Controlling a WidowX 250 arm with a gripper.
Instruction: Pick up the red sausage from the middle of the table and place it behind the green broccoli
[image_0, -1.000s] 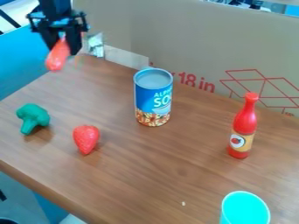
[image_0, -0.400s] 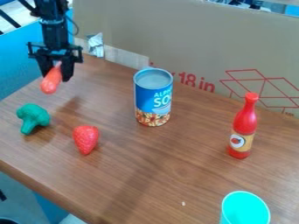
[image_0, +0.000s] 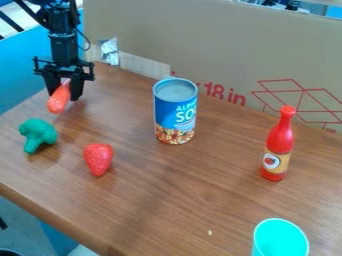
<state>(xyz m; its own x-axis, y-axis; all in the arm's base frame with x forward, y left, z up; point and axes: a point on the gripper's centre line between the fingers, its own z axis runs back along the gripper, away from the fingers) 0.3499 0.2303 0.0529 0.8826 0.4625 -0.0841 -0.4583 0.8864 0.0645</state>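
At the upper left, the black gripper (image_0: 65, 95) hangs over the table's back left part, shut on an orange-red elongated object (image_0: 59, 99) that tilts down toward the lower left. Nearest below it lies a green toy broccoli (image_0: 37, 134). A red strawberry (image_0: 99, 159) rests to the right of the broccoli, pointed end toward the front. Farther right, a blue soup can (image_0: 176, 112) stands upright.
A red sauce bottle (image_0: 278, 145) stands at the right, and a turquoise cup (image_0: 280, 239) is at the lower right edge. A cardboard wall (image_0: 220, 45) runs along the back of the wooden table (image_0: 180, 195).
The gripper has come down toward the table with the orange-red object still in it. The broccoli, strawberry, can, bottle and cup have stayed where they were.
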